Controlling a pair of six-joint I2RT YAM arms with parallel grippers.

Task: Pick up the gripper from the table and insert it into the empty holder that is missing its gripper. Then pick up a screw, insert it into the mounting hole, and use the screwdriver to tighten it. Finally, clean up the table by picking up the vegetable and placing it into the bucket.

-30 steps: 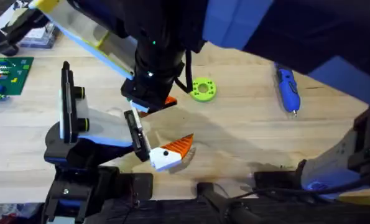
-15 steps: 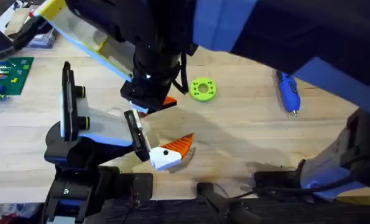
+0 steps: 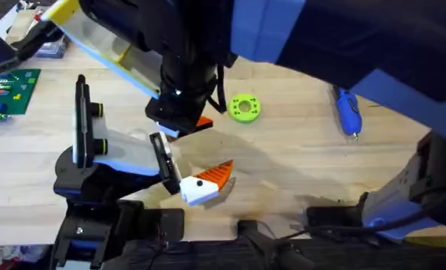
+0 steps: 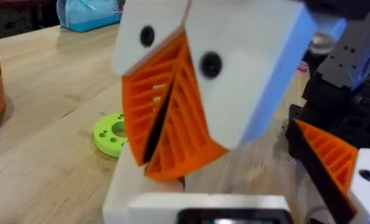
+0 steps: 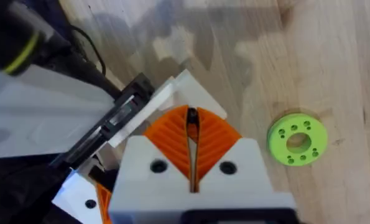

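The left claw is wide open and the right one clenched, the left claw (image 3: 206, 183) low over the table (image 3: 297, 161) and the right claw (image 3: 182, 124) just beyond it, so this looks like the screw-fitting step, and the next move calls for fetching the screwdriver (image 3: 346, 109), which lies well off to the right.

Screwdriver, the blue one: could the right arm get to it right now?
Probably yes. The screwdriver lies alone on bare table on that arm's side. The right gripper is over the middle, so it would need to swing across.
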